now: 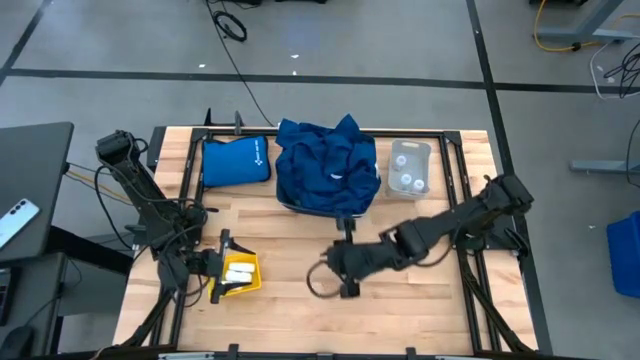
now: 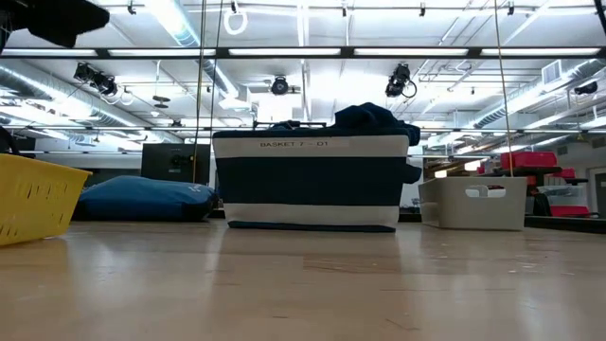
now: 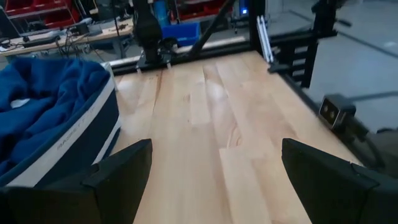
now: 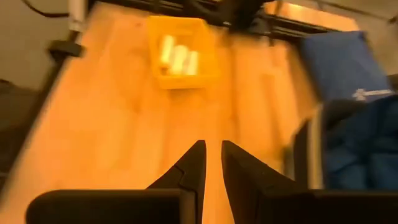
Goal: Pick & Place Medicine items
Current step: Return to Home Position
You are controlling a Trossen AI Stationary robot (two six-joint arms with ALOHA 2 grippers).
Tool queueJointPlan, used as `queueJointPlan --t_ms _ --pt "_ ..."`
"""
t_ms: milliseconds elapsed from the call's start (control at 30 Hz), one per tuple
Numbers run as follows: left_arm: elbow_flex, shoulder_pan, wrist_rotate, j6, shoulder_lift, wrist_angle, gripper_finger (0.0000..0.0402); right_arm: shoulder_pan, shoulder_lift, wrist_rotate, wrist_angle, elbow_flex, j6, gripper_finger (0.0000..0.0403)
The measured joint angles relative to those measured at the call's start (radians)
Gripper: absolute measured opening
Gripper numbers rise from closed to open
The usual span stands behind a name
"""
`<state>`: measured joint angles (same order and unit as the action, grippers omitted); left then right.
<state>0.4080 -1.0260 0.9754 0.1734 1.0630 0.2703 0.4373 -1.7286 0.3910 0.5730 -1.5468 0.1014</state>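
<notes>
A yellow tray (image 1: 240,274) sits near the table's near-left corner and holds a few cream-white oblong packs (image 1: 239,270); the right wrist view shows these packs (image 4: 179,57) too. Small round whitish bottles (image 1: 407,180) stand in a grey bin (image 1: 409,152) at the far right. My left gripper (image 3: 211,177) is open and sits at the tray's left side (image 1: 213,264); its wrist view looks over the bare table. My right gripper (image 4: 211,155) is slightly open and empty, over mid-table (image 1: 338,264), pointing toward the tray.
A dark fabric basket (image 1: 328,170) heaped with blue cloths stands at the far middle, and the low view shows its striped wall (image 2: 308,180). A flat blue pouch (image 1: 235,161) lies to its left. Bare wood lies between the tray and my right gripper.
</notes>
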Motion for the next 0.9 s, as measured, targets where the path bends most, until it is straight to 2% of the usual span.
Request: queueJointPlan --t_ms 200,433,567,767,900 --pt "0.0 0.0 0.002 -0.104 0.048 0.177 0.0362 0.098 -0.018 -0.087 -0.01 0.0 0.086 0.0062" --pt "0.0 0.0 -0.062 -0.318 0.145 0.496 0.0362 0.179 -0.064 -0.059 -0.028 0.001 0.175 0.0062" --pt "0.0 0.014 -0.107 -0.342 0.168 0.551 0.0362 0.206 -0.117 -0.046 -0.038 0.001 0.208 0.0061" --pt "0.0 0.059 -0.152 -0.283 0.228 0.554 0.0362 0.246 -0.214 -0.078 -0.078 0.001 0.219 0.0043" --pt "0.0 0.046 -0.157 -0.316 0.283 0.647 0.0362 0.287 -0.246 -0.089 -0.213 0.002 0.226 0.0023"
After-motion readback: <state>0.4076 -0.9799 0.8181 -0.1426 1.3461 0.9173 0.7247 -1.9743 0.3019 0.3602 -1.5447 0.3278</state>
